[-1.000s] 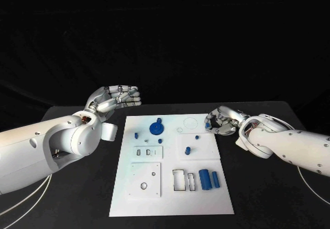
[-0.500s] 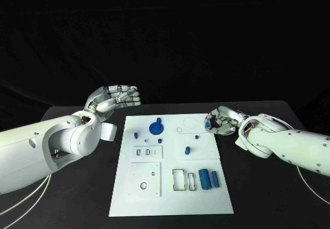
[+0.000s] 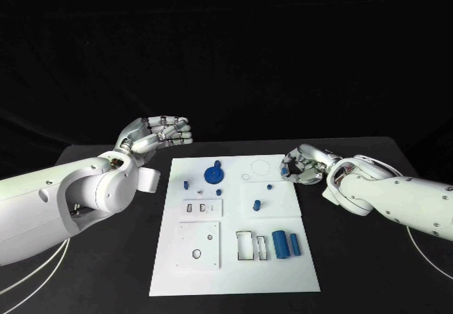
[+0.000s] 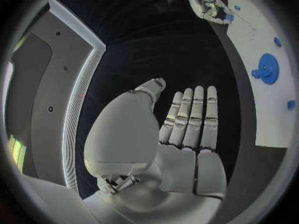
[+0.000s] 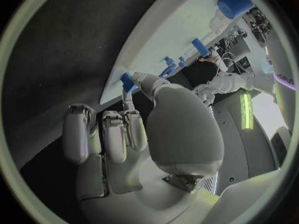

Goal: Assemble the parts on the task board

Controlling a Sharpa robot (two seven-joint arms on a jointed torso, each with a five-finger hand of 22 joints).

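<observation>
While the worktop (image 3: pixel 113 261) carried the white board (image 3: pixel 236 268) at its middle, both arms stood off to either side of the board's far end. Left robot hand (image 3: pixel 158 135) hovered beyond the board's far left corner, holding nothing; the wrist view showed its fingers (image 4: pixel 193 117) straight and lying side by side, thumb apart. Right robot hand (image 3: pixel 304 165) sat at the board's far right edge, pinching a small blue piece (image 5: pixel 127 81) between thumb and a fingertip, other fingers curled in.

On the board: a blue wheel (image 3: pixel 215 174) near the far end, two blue cylinders (image 3: pixel 288 244) lying side by side toward the near right, small blue pegs (image 3: pixel 256 206) around the middle, and open slots (image 3: pixel 251 246) beside the cylinders.

Judged step: carrying the pinched piece to its seat. To do it well, the pinch should stay firm without rolling the piece, the piece should be brought square over its recess before descent, and pressed straight down. Which recess suited it could not be told.
</observation>
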